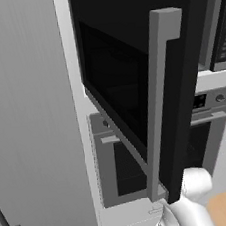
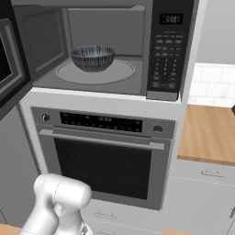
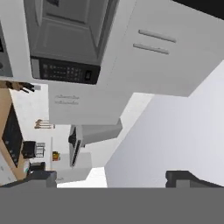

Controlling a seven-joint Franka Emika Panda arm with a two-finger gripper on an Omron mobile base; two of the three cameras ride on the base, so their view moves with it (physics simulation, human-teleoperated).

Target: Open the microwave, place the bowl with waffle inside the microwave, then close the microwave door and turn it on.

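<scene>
microwave door (image 1: 131,83) swung wide | bowl (image 2: 92,58) central inside | gripper (image 3: 113,178) spread

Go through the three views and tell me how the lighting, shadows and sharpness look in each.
Left base view: the open microwave door is near-black, its handle evenly lit, no glare. Right base view: soft flat light, the bowl sharp, its cavity shaded at the back. Hand view: rolled, washed-out white cabinets, edges slightly soft; fingertips dark.
</scene>
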